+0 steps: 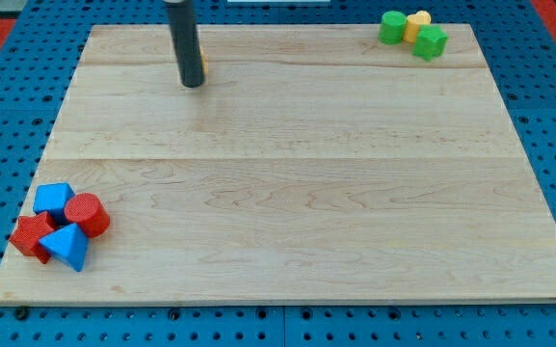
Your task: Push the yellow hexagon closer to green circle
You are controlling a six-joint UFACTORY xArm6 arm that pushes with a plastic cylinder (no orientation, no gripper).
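My tip (192, 84) rests on the board at the view's upper left. The yellow hexagon (203, 66) is almost wholly hidden behind the rod; only a thin sliver shows at the rod's right edge. The green circle (391, 27) stands at the view's top right corner, far to the right of my tip. A second yellow block (417, 23) touches the green circle on its right, and a green cube-like block (431, 42) sits just below and right of that.
At the view's bottom left lies a tight cluster: a blue block (53, 200), a red cylinder (86, 214), a red block (29, 236) and a blue wedge-like block (66, 246). The wooden board (297, 193) lies on a blue pegboard.
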